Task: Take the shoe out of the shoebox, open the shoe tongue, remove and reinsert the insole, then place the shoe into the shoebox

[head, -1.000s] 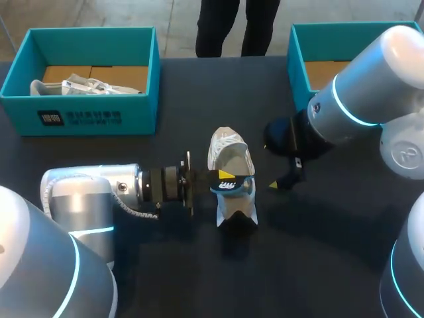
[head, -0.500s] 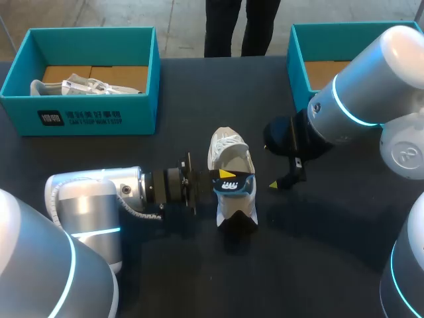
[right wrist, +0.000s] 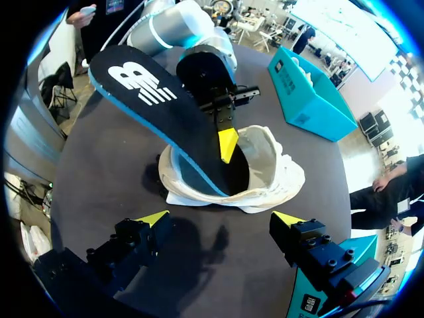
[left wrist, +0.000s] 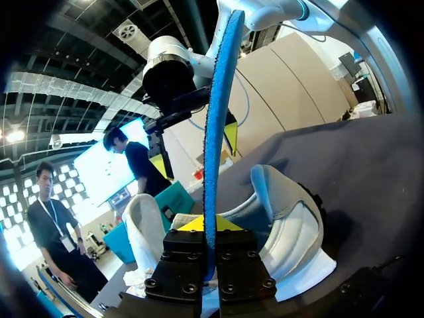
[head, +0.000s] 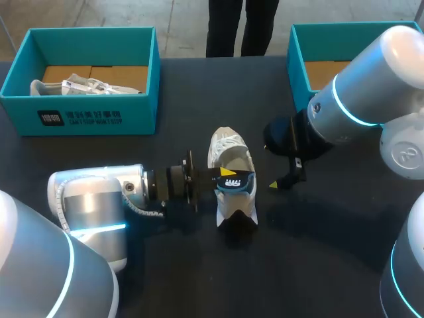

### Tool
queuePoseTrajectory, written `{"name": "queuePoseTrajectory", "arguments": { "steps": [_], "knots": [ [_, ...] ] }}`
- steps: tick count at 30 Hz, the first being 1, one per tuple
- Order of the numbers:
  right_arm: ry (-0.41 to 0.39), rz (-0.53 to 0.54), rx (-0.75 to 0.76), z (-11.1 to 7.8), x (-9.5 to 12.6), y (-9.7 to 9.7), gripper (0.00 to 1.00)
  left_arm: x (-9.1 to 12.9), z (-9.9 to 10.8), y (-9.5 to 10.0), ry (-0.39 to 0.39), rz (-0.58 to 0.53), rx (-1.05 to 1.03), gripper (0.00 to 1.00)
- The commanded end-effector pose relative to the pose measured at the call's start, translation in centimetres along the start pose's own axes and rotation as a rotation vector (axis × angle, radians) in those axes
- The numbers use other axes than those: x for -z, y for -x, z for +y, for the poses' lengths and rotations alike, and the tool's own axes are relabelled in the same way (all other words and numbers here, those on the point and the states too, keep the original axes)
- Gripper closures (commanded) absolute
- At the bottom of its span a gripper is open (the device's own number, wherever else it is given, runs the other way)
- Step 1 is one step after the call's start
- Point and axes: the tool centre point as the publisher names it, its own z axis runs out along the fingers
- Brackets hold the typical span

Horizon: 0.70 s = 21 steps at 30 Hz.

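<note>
- Table [head: 199,278]: dark top, bearing two shoeboxes and one loose shoe.
- Right arm [head: 358,86]: enters from the right side and ends just to the right of the loose shoe, above the tabletop.
- Left arm [head: 99,199]: enters from the lower left and lies low over the table, with its wrist pointing at the loose shoe.
- Left shoebox [head: 79,119]: teal, open-topped, at the far left of the table. A second white shoe [head: 86,86] lies inside it on the cardboard floor.
- Right shoebox [head: 305,53]: teal, at the far right, partly hidden by the right arm. Only the cardboard floor can be seen inside.
- Shoe [head: 228,159]: white, outside both boxes, standing on its sole near the middle of the table with its opening upward. It sits between the two grippers.
- Insole [right wrist: 165,112]: black upper face with a white mark and a blue edge. Its lower end is inside the shoe opening. The rest rises at a slant, clear of the shoe.
- Left gripper [left wrist: 205,225]: fingers closed tight on the insole from both faces, directly over the shoe opening.
- Right gripper [right wrist: 222,222]: fingers spread wide and holding nothing. It is near the shoe but not touching it, with bare tabletop between the tips.
</note>
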Motion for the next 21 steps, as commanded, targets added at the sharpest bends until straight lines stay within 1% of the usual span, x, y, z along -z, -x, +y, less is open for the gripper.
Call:
{"name": "queuePoseTrajectory", "arguments": {
  "steps": [1,3,4,5,9,12,18,21],
  "knots": [
    [0.000,-0.003,0.000,0.0,0.0,-0.1,0.00,-0.3,0.4,0.1,0.004,0.008,0.004,1.00],
    [0.000,-0.003,0.000,0.0,0.0,-0.1,0.00,-0.1,0.2,0.2,0.005,0.006,0.007,1.00],
    [0.000,-0.003,0.000,0.0,0.0,-0.1,0.00,0.0,-0.1,0.3,0.005,0.005,0.005,0.84],
    [0.000,-0.003,0.000,0.0,0.0,-0.1,0.00,0.2,-0.3,0.3,0.003,0.003,0.002,0.78],
    [0.000,-0.003,0.000,0.0,0.0,-0.1,0.00,0.6,-1.2,0.6,-0.004,-0.001,-0.012,0.70],
    [0.000,-0.003,0.000,0.0,0.0,-0.1,0.00,0.7,-1.9,0.8,-0.012,-0.002,-0.023,0.69],
    [0.000,-0.003,0.000,0.0,0.0,-0.1,0.00,0.8,-3.4,0.8,-0.033,0.015,-0.038,0.74],
    [0.000,-0.003,0.000,0.0,0.0,-0.1,0.00,0.9,-3.9,0.7,-0.039,0.021,-0.044,0.79]
  ]
}}
